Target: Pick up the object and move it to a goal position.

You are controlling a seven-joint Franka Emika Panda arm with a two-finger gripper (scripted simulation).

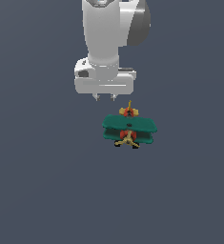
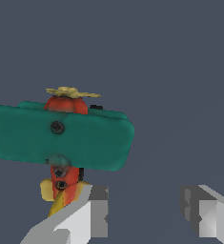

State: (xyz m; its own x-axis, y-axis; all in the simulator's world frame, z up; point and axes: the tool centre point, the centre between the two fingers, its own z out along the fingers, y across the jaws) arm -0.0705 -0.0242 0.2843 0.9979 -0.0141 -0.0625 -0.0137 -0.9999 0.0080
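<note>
The object is a small toy biplane (image 1: 129,126) with two teal-green wings, a red-orange body, a yellow propeller and black wheels, resting on the flat grey floor. In the wrist view the biplane (image 2: 61,138) shows its top wing and yellow tail, off to one side of the fingers. My gripper (image 1: 104,97) hangs from the white arm just behind the plane and toward the exterior view's left. Its jaws stand apart with nothing between them; the gripper (image 2: 144,212) is open, and one fingertip (image 2: 96,209) sits close to the plane's tail.
The plain dark grey floor (image 1: 42,190) stretches all around, with no other objects in view. The white arm and wrist (image 1: 108,43) rise above the gripper at the top of the exterior view.
</note>
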